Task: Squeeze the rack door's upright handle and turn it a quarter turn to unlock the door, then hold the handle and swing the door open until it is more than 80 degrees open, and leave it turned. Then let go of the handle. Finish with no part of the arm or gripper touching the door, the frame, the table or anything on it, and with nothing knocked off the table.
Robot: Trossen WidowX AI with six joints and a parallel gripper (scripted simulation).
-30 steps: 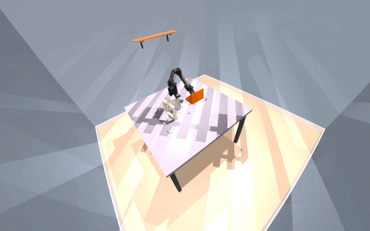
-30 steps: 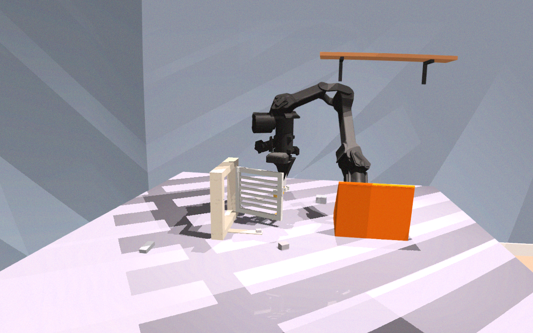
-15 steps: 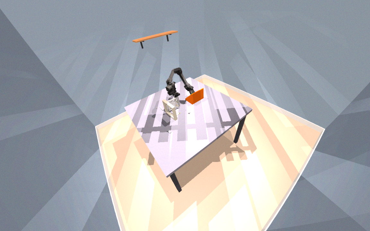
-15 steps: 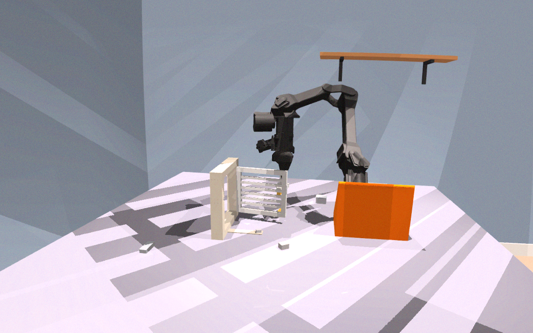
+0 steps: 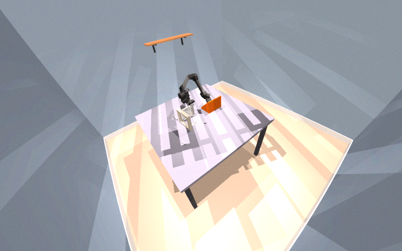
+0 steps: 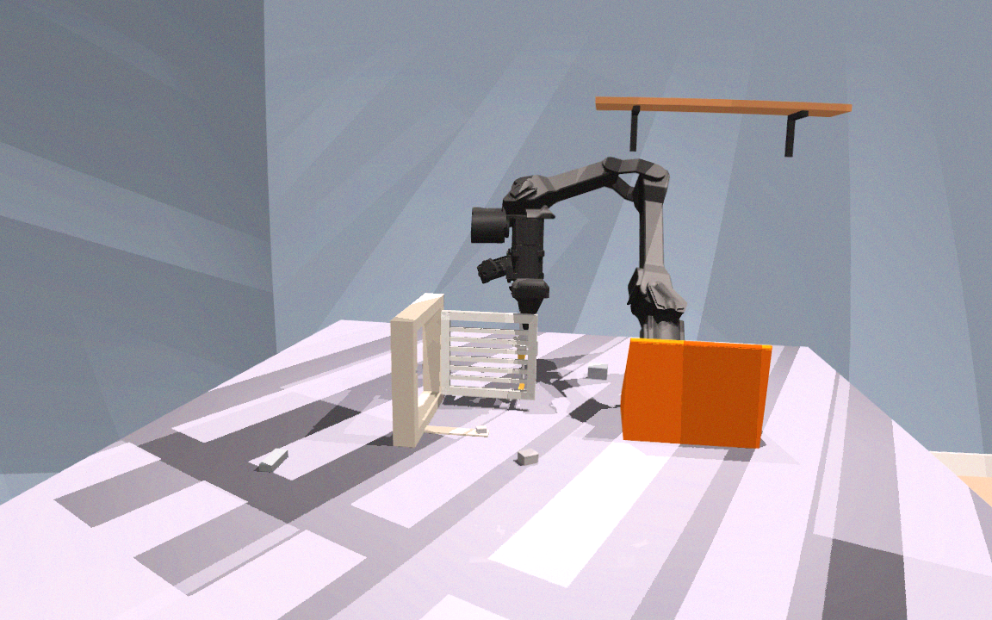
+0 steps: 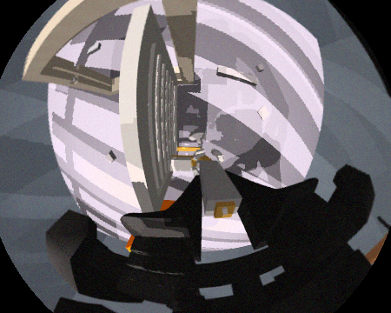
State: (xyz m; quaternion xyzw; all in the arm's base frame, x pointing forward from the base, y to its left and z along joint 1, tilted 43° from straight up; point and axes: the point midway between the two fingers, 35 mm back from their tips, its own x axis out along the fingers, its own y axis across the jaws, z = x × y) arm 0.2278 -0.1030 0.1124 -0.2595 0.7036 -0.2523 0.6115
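The beige frame [image 5: 190, 124] [image 6: 405, 385] [image 7: 182, 43] stands upright on the table. Its pale slatted door [image 6: 531, 354] [image 7: 129, 96] is swung well out, roughly square to the frame; the exact angle cannot be told. The grey upright handle [image 7: 220, 187] with a small orange end stands beside the door's free edge. My gripper [image 6: 525, 319] [image 7: 211, 176] points down and is shut on the handle, a black finger on each side of it. In the exterior view the door only partly hides the handle and its orange mounts [image 6: 521, 386]. How far the handle is turned is unclear.
An orange block [image 5: 216, 104] [image 6: 716, 393] stands right of the door, in front of the arm's base. Small grey pieces [image 6: 598, 371] [image 6: 527, 457] [image 6: 274, 460] lie around the frame on the table [image 6: 638, 531]. An orange shelf [image 5: 168, 39] [image 6: 723, 104] hangs on the back wall.
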